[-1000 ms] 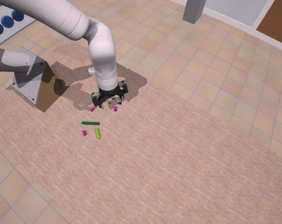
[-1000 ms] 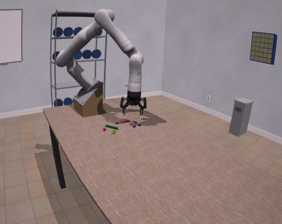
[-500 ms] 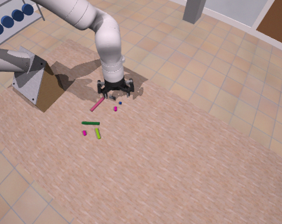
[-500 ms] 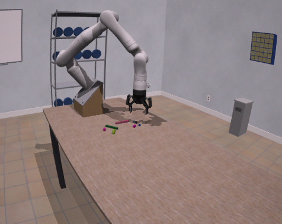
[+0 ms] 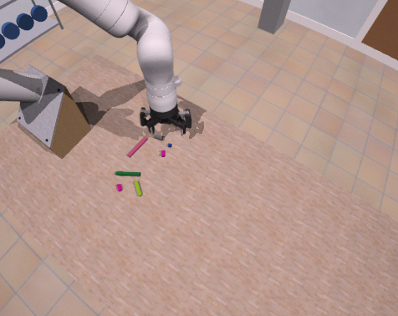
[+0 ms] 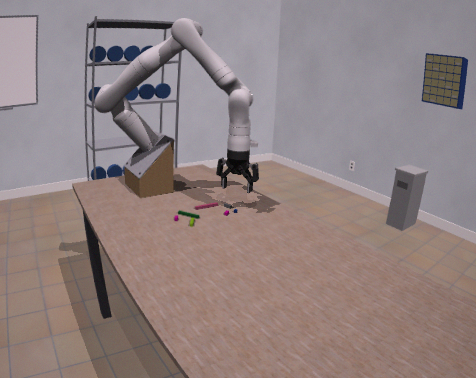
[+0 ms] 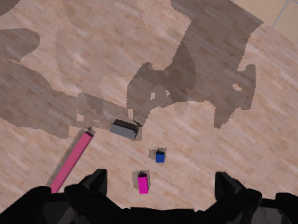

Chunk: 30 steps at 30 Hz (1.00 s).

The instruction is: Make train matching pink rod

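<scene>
Hangs with the gripper (image 5: 167, 132) (image 6: 236, 190) (image 7: 160, 182) spread wide, holding nothing, above the table. Leave the pink rod (image 5: 137, 147) (image 6: 206, 206) (image 7: 71, 161) as measure. Take the lime rod (image 5: 138, 188) (image 6: 192, 222), beside the green rod (image 5: 128, 174) (image 6: 188, 214), across its middle: probably light and stiff. Pinch the grey rod (image 5: 158, 137) (image 6: 228, 205) (image 7: 124, 130), near pink's end, likewise. Grip the tiny blue rod (image 5: 170, 145) (image 6: 235, 211) (image 7: 160, 157), between grey and magenta (image 5: 163, 153) (image 6: 226, 213) (image 7: 143, 183), squarely, likely easy to tip.

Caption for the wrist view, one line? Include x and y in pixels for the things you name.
Wrist view: pink rod (image 7: 72, 162), grey rod (image 7: 123, 131), blue rod (image 7: 160, 157) and one magenta rod (image 7: 143, 184) lie apart on the table (image 7: 200, 145).
</scene>
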Motion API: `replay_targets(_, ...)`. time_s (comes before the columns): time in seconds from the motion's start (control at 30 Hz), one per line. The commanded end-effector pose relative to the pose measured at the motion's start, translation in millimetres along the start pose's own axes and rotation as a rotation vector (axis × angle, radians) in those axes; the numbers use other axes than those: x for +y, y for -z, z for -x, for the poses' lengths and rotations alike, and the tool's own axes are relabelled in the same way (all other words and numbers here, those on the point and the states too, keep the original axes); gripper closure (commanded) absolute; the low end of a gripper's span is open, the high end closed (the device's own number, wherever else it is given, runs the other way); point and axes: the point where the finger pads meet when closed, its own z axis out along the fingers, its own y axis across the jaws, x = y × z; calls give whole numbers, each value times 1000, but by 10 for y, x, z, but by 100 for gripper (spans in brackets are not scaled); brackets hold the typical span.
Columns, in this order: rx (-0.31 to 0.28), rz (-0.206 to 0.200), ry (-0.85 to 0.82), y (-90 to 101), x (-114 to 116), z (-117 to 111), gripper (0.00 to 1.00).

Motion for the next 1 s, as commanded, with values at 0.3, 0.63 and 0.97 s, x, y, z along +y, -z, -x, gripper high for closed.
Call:
replay_targets(0.3, -2, -4, -18, 15, -3, -11, 76)
replay_targets(0.63, -2, -4, -18, 15, -3, -11, 76)
replay_targets(0.97, -2, -4, -18, 15, -3, -11, 76)
